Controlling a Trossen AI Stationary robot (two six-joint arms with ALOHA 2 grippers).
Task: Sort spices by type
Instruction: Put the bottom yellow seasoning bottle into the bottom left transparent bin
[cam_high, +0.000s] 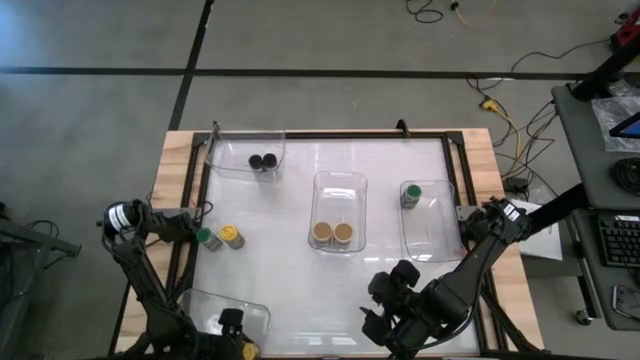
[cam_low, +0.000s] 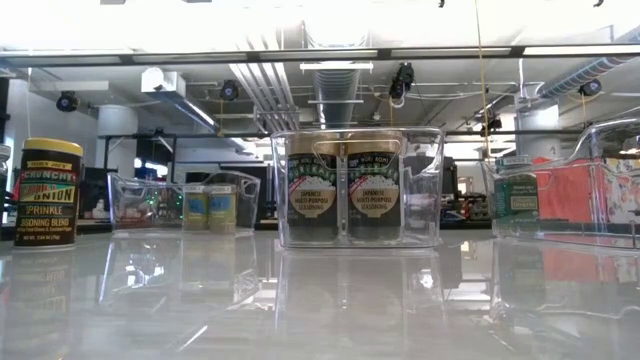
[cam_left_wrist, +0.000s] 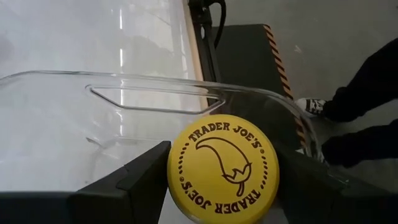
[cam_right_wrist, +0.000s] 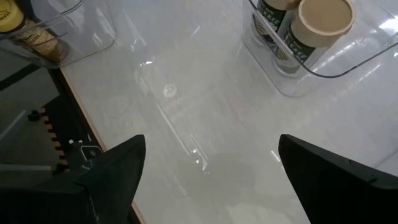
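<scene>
A yellow-lidded jar (cam_left_wrist: 222, 169) is being held between the left gripper's (cam_left_wrist: 221, 186) fingers over the near-left bin (cam_left_wrist: 74, 112). The right gripper (cam_right_wrist: 211, 180) is being kept above the bare tabletop (cam_right_wrist: 205, 106), fingers spread wide. Two tan-lidded jars (cam_high: 333, 233) are sitting in the middle bin (cam_high: 340, 182).

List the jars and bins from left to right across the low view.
Crunchy onion jar → small clear bin with two yellow-labelled jars → centre bin with two Japanese seasoning jars → right bin with one jar.

Eight spice jars (cam_high: 231, 236) (perhaps), four bins (cam_high: 339, 185).
</scene>
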